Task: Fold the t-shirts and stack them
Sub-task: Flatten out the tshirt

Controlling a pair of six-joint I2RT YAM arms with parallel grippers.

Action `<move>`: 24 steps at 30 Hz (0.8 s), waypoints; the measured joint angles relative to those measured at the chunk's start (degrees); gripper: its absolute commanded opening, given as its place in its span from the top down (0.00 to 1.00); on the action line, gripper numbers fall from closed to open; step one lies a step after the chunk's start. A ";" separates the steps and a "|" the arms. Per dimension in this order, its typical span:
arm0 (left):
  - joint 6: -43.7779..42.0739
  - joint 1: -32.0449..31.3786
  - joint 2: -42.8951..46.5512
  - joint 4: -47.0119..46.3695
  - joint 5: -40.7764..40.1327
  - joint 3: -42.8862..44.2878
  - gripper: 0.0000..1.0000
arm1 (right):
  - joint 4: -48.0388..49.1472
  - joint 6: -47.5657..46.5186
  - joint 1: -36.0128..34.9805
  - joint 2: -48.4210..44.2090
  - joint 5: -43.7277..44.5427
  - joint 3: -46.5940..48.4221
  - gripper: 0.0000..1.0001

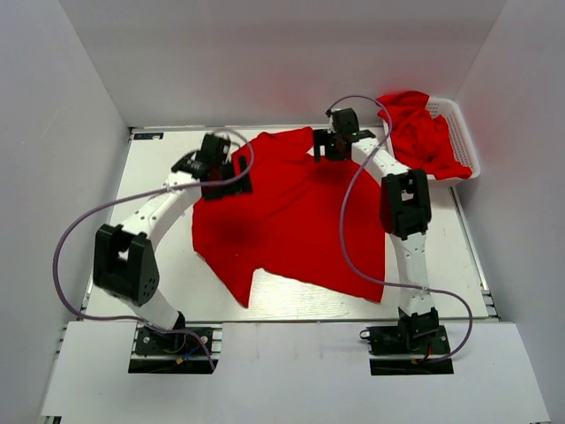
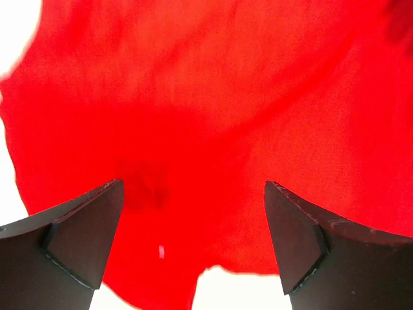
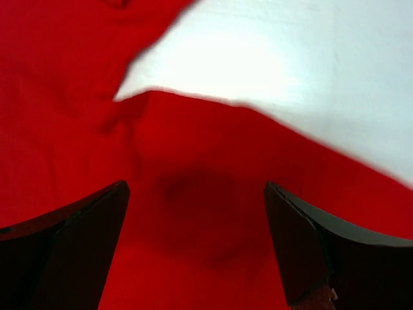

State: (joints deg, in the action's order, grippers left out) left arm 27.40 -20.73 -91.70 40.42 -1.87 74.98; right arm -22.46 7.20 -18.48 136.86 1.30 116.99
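Note:
A bright red t-shirt [image 1: 296, 221] lies spread across the middle of the white table, with a sleeve sticking out at the front left. Above its far left corner hovers my left gripper [image 1: 227, 177], open, its black fingers [image 2: 80, 232] wide apart over red cloth [image 2: 213, 116] and nothing between them. My right gripper [image 1: 327, 148] stands open over the shirt's far edge, with the cloth [image 3: 193, 213] below the spread fingers [image 3: 310, 252] and bare table beyond. More red t-shirts [image 1: 422, 132] are bunched in the basket.
A white plastic lattice basket [image 1: 461, 132] sits at the far right corner. White walls [image 1: 79, 106] close in the table on three sides. Purple cables loop from both arms.

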 measured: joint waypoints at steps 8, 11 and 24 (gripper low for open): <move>-6.49 0.68 -25.14 -2.84 -6.58 28.50 0.00 | -5.35 9.35 0.04 -24.00 8.85 -21.05 0.10; -9.01 0.79 -36.81 -2.05 -8.17 38.97 0.00 | -6.14 13.57 0.09 -31.76 10.75 -32.30 0.10; -11.23 1.81 -47.10 -4.70 -13.22 41.24 0.00 | -8.20 20.76 0.13 -31.63 14.75 -44.89 0.10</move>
State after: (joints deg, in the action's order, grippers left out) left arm 16.16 -18.92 -138.80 35.73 -15.09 116.22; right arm -30.65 27.97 -18.35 105.23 16.05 72.10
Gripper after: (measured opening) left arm 0.994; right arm 0.905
